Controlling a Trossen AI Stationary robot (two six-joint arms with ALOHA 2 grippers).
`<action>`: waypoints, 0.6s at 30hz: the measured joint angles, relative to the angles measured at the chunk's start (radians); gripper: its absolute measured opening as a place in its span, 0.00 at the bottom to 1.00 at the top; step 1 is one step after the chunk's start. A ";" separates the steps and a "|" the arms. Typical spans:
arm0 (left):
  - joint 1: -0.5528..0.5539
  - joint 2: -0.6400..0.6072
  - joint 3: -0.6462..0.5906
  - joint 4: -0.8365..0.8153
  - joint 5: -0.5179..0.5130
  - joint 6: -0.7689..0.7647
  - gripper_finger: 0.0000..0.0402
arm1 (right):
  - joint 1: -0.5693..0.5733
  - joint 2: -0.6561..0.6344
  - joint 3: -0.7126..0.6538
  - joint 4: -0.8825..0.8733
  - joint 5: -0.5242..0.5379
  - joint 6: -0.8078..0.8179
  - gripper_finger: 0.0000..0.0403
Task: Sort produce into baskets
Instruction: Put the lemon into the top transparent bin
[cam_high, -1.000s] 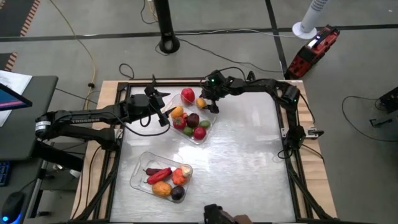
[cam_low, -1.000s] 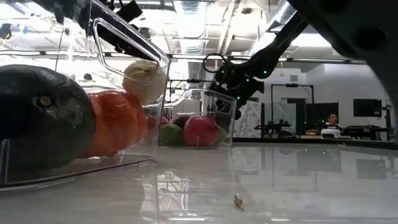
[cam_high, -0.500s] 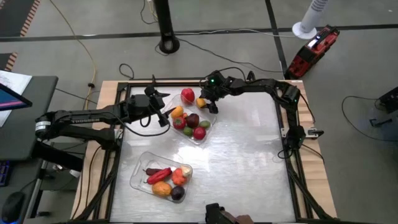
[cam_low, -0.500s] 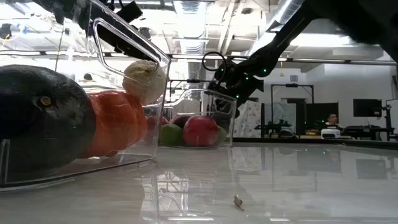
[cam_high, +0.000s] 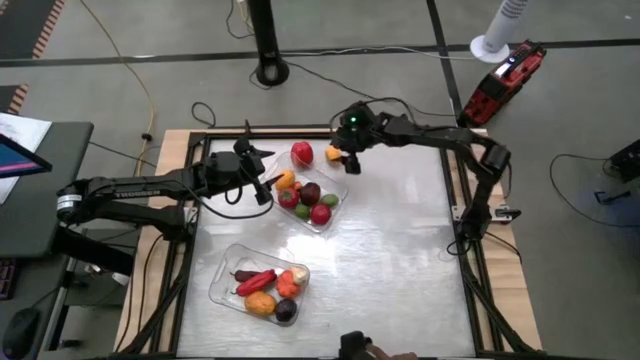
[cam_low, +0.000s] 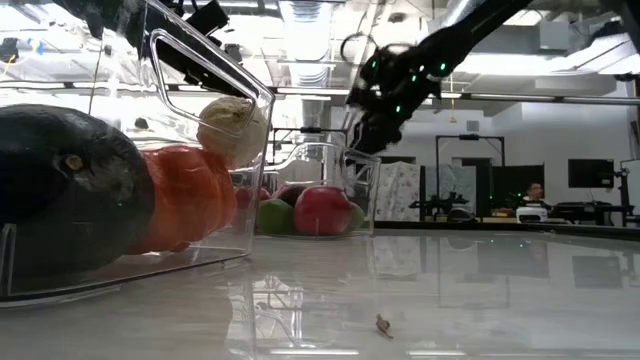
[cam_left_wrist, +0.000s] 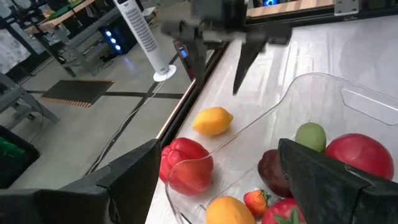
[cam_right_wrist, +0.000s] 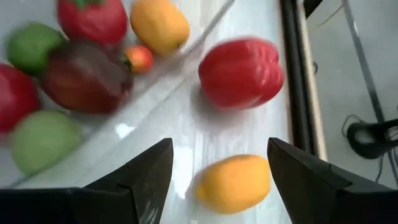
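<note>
Lemon (cam_right_wrist: 235, 183) on table beside red pepper (cam_right_wrist: 241, 72), outside basket (cam_high: 335, 192); right pincer (cam_right_wrist: 217, 177) unclenched above it.

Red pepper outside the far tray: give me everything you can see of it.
The red pepper is a glossy, lobed, plastic-looking toy, blocky and rounded, with no stem in view. It lies on the white table, just outside the far clear tray, near the table's back frame. A yellow-orange lemon-shaped fruit lies near it, not touching. The right hand hangs over that fruit; nothing grips the pepper.
</note>
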 joint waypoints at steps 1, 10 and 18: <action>0.000 0.000 0.000 0.000 0.000 -0.002 0.77 | 0.004 -0.017 0.000 -0.010 -0.001 0.000 0.71; 0.000 0.000 0.000 0.000 0.013 -0.014 0.77 | -0.054 0.050 0.001 0.055 -0.011 0.113 0.71; 0.000 0.000 0.000 -0.027 0.013 -0.021 0.77 | -0.084 0.181 0.000 0.175 -0.060 0.139 0.80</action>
